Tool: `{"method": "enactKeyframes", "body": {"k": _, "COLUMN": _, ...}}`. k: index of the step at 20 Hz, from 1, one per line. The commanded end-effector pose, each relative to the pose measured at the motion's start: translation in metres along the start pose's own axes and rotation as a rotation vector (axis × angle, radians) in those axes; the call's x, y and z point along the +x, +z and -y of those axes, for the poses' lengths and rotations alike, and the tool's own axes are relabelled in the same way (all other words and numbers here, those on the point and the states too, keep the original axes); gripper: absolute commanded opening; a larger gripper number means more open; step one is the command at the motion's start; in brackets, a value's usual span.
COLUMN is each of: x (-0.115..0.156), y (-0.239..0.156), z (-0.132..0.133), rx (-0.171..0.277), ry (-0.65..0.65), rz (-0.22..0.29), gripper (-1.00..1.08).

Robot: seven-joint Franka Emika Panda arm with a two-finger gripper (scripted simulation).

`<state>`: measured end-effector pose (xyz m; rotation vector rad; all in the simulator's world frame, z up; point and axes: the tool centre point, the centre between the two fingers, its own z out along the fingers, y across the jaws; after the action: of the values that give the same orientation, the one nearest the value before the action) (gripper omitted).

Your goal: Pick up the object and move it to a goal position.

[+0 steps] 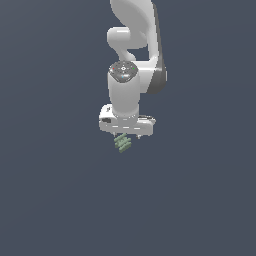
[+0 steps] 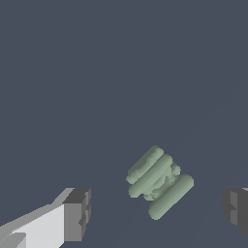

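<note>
The object (image 2: 157, 181) is a small sage-green lump with several ridged, finger-like lobes, lying on the dark grey surface. In the exterior view the object (image 1: 122, 143) peeks out just below the white hand of the arm. My gripper (image 2: 157, 210) is open, its dark fingertips (image 2: 77, 213) spread wide on either side of the object without touching it. In the exterior view the gripper (image 1: 126, 134) hangs straight above the object, and its fingers are mostly hidden behind the hand.
A plain dark grey floor (image 1: 50, 190) stretches all around, with nothing else on it. The white arm (image 1: 132, 45) rises toward the upper edge of the exterior view.
</note>
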<state>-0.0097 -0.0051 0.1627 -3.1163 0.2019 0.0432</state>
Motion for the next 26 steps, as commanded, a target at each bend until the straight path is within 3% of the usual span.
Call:
{"method": "enactKeyframes", "body": {"k": 1, "x": -0.002, "y": 0.004, "z": -0.001, "rx": 0.0, "ry": 0.038, "rz": -0.001, "gripper": 1.0}}
{"method": "enactKeyframes", "body": {"k": 26, "x": -0.031, "y": 0.055, "z": -0.023, "rx": -0.003, "ry": 0.677, "rz": -0.027, "gripper": 1.0}}
